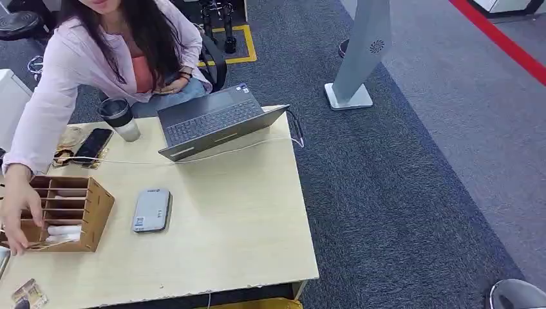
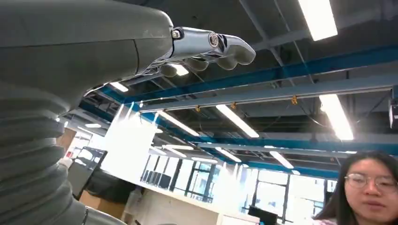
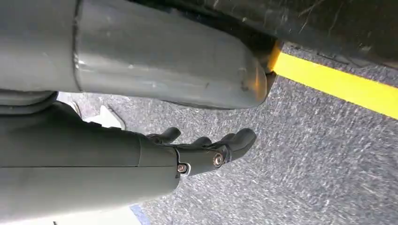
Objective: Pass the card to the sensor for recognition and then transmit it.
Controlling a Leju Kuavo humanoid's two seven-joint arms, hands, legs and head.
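A wooden card rack stands at the table's left, with white cards in its lower slots. A person's hand reaches into the rack. The grey flat sensor lies on the table just right of the rack. My left hand points up toward the ceiling, fingers stretched out and holding nothing. My right hand hangs over the grey carpet beside the table, fingers loosely bent and empty.
A person in a pink shirt sits behind the table. An open laptop, a cup, a phone and a white cable lie along the far side. A grey stand rises from the carpet to the right.
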